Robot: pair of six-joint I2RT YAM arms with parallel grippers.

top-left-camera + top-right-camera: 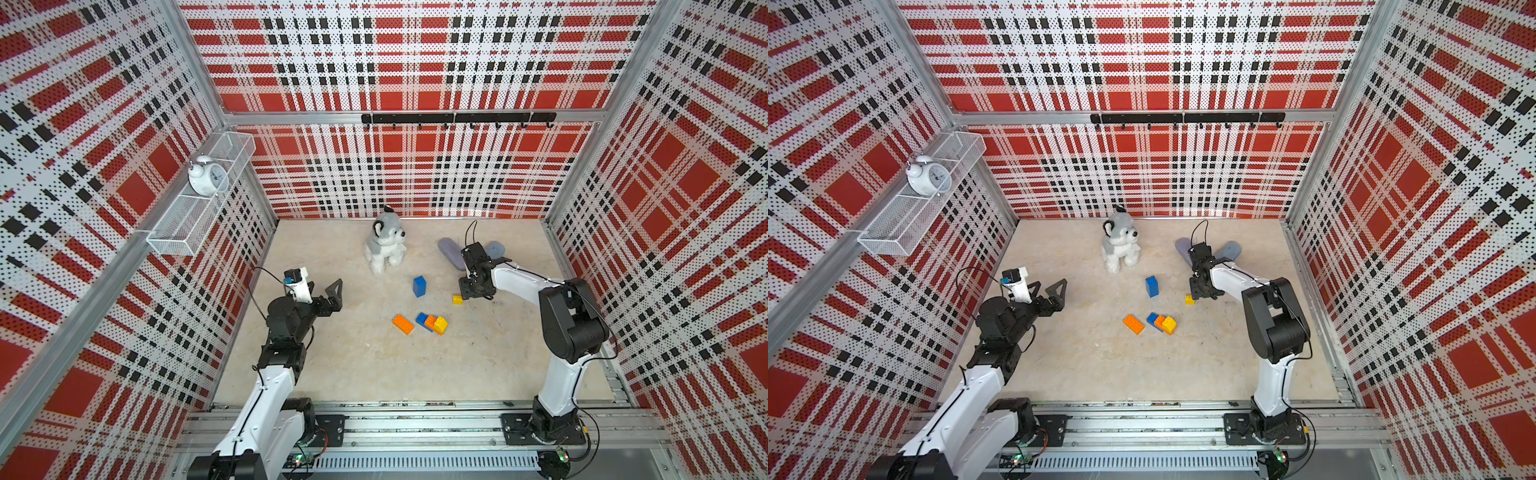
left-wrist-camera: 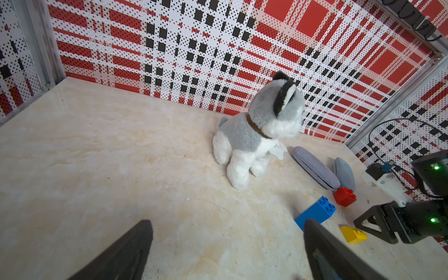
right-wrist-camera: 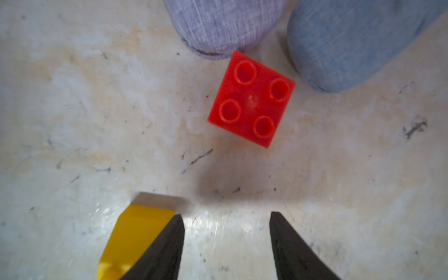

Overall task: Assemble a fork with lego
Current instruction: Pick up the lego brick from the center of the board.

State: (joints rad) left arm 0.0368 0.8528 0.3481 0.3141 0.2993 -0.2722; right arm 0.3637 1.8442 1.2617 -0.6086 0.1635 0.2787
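Fork unbuilt, lego loose mid-table: blue-orange-yellow cluster [image 1: 432,323] seemingly joined | red brick [image 3: 252,98] by grey cases [image 3: 225,26] | right gripper [image 3: 226,215] parted, empty, yellow brick [image 3: 135,232] just beside, likely lining up | left gripper [image 2: 227,221] spread wide, empty, parked clear.

Bricks, seven: two blue (lone blue brick [image 1: 419,286], clustered blue brick [image 1: 421,319]), two orange (long orange brick [image 1: 403,324], clustered orange brick [image 1: 430,321]), two yellow (small yellow brick [image 1: 457,299], clustered yellow brick [image 1: 440,325]), one red brick [image 3: 252,99]. Grey-blue cases, two: longer case [image 2: 315,169], shorter case [image 2: 344,173]. Plush dog [image 1: 384,243], one. Alarm clock [image 1: 205,176], one. Robot arms, two: left arm [image 1: 266,399], right arm [image 1: 561,374].
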